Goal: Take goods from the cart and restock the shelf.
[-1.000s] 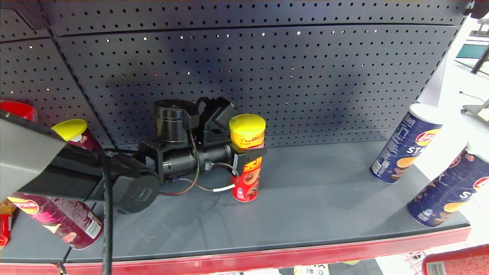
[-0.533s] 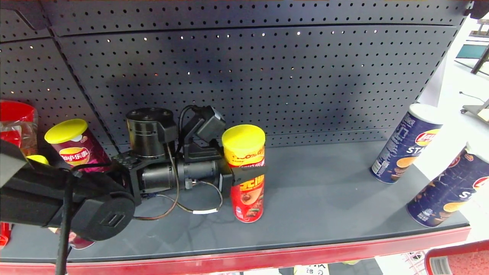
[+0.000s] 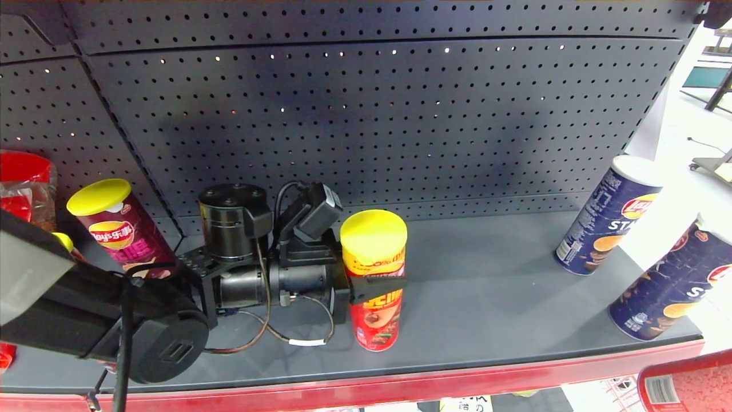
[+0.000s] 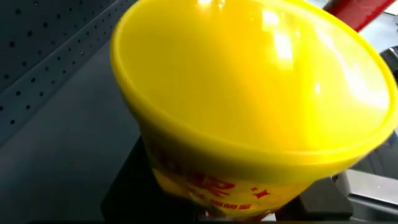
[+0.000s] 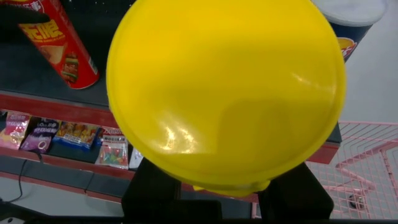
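On the shelf (image 3: 486,297), seen from the head, the left gripper (image 3: 374,281) is clamped around the middle of a red can (image 3: 377,320) with a yellow lid. The can is upright, near the front edge and about midway along the board; whether its base touches the board I cannot tell. A purple can (image 3: 123,232) stands at the back left, well apart from it. Two blue cans (image 3: 606,214) stand at the right end, one behind the other. A pegboard (image 3: 366,126) forms the back wall. A second can (image 3: 686,386), also red, pokes in at the lower right corner, below the shelf's red lip.

From the left wrist, the red can's (image 4: 211,186) yellow lid looms close, with the left gripper's (image 4: 224,202) black fingers (image 4: 127,190) pressed to its sides beneath.

From the right wrist, the right gripper (image 5: 224,199) grips the second can (image 5: 224,93) just under its yellow lid, a finger on each side. Beyond it the red can (image 5: 62,43) stands on the shelf (image 5: 50,81), a blue can (image 5: 348,22) is at the far end, small packets (image 5: 74,137) line a lower shelf, and the cart (image 5: 373,168) shows as pink wire mesh.
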`<state>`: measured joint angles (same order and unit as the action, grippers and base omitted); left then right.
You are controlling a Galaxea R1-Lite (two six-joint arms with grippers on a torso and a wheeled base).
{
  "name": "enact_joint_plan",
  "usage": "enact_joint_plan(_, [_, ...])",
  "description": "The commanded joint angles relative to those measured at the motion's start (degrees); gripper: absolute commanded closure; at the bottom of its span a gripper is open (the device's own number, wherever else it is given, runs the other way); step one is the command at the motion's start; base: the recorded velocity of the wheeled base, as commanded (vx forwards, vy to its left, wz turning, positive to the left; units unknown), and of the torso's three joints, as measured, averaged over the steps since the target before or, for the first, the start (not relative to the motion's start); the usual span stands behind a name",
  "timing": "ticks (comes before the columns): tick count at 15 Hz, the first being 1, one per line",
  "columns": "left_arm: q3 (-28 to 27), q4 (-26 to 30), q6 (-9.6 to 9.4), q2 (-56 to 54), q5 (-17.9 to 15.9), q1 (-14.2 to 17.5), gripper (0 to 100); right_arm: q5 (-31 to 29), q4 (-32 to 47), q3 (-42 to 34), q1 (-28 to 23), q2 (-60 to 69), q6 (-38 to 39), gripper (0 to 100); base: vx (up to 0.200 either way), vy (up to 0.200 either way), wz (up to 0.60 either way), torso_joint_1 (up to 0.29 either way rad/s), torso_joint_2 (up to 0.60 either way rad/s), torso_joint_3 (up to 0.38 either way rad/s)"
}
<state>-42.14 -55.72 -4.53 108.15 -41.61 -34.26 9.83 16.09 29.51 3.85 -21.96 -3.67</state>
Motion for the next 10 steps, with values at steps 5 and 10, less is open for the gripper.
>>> enact_joint_plan(5, [0.7,0.4,0.05,-1.5,-0.5,0.0,100,-0.1,-0.1,0.1,0.0,-1.4,0.0,100,0.000,0.000,0.00,0.000,0.00,0.000])
enact_joint_plan(10, [5.5,-0.4,-0.12,-3.8,-1.1,0.0,100,0.0,-0.1,0.0,0.0,-2.3,-0.1,100,0.000,0.000,0.00,0.000,0.00,0.000])
